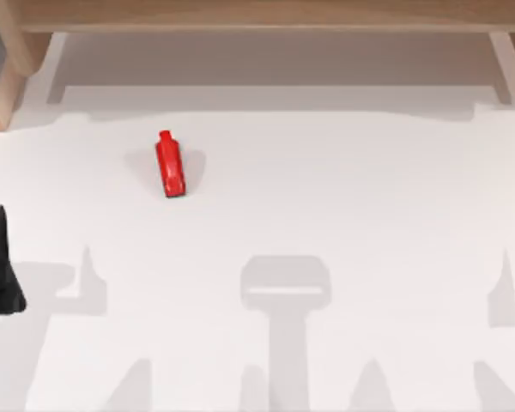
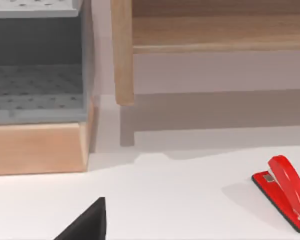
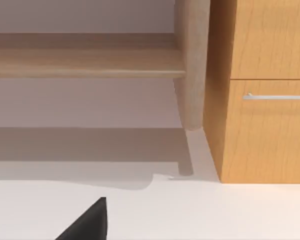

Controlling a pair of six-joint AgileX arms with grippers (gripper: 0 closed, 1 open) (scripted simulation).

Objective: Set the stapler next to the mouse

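Note:
The stapler [image 1: 170, 165] is small, glossy red and elongated, and lies flat on the white table [image 1: 343, 197] left of centre, its narrow end pointing to the far side. The left wrist view shows the stapler [image 2: 287, 192] with its thin red base. My left gripper [image 1: 0, 266] is a black shape at the table's left edge, well short of the stapler and nearer the front; a dark part of it [image 2: 87, 226] juts into its wrist view. A dark part of my right gripper [image 3: 87, 222] hovers over bare table. The mouse is out of view.
A wooden shelf frame [image 1: 257, 17] runs along the table's far side, with a post [image 2: 122, 50] reaching down to the table. A grey perforated rack [image 2: 35, 85] on a wooden block stands far left. A wooden drawer cabinet [image 3: 265, 100] with a metal handle stands far right.

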